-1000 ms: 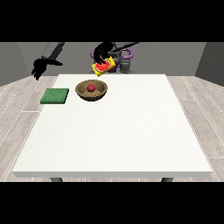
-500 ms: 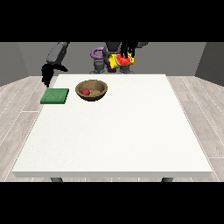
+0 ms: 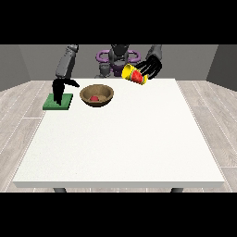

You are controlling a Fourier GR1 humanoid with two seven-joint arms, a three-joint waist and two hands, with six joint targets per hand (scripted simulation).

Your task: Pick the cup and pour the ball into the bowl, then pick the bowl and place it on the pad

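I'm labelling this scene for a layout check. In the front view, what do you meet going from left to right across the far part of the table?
Green pad with a hand over it → wooden bowl holding the red ball → yellow and red cup → the hand at the view's right holding it.

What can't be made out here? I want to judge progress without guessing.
- Front view: whether the tilted yellow-and-red cup is empty; its opening is too small.
- The fingers behind the cup of the black hand at the view's right.
- Whether the hand at the view's left touches the green square pad.
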